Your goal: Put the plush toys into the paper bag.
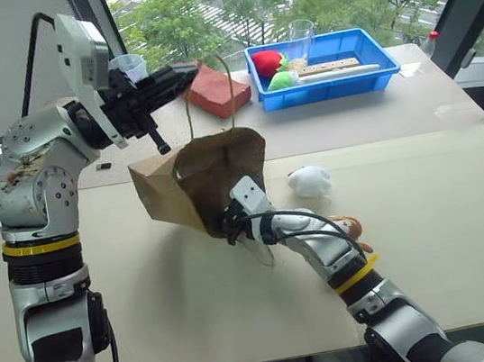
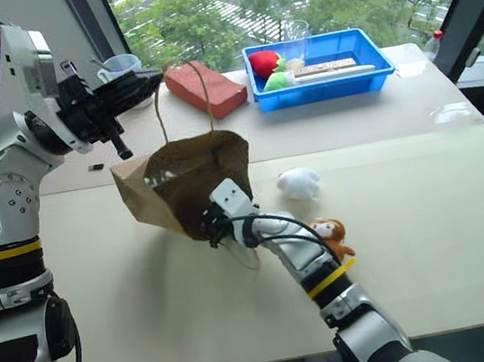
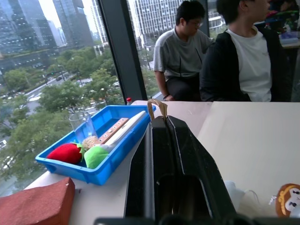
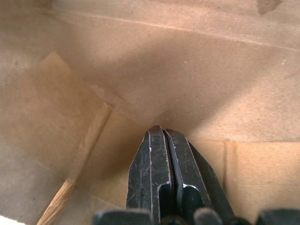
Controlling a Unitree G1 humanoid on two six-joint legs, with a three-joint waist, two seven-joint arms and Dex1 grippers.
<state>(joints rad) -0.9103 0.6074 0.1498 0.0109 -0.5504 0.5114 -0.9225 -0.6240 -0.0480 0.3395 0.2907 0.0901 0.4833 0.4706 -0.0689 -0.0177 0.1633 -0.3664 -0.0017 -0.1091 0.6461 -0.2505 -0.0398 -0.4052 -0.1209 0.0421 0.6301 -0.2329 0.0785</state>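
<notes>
Now, left gripper (image 1: 179,76): raised at the far left, its two black fingers pressed together on a tan loop handle (image 3: 157,107) of the paper bag; the handle's end pokes out above the fingertips in the left wrist view.
Paper bag (image 1: 170,190): brown kraft, hanging tilted from that handle, with its mouth turned toward the near right and its lower edge at the table (image 1: 428,208).
Right gripper (image 4: 161,133): reaching from the near right into the bag's mouth, fingers shut tight with nothing between them; the right wrist view shows the tips close to the bag's inner paper wall.
White plush toy (image 1: 309,180): lying on the table just right of the bag, outside it and near the right forearm.
Brown monkey plush toy (image 2: 332,233): on the table at the right side of the right forearm, nearer than the white toy, partly hidden by the arm and also outside the bag.
Reddish-brown block (image 1: 219,89): on the far part of the table, behind the bag's raised handle.
Blue tray (image 1: 373,81): far right of the block, holding a red soft toy (image 1: 268,61), a green soft toy (image 1: 282,79), a clear cup (image 1: 302,38) and a long pale stick.
People: two seated beyond the table's far end in the left wrist view.
</notes>
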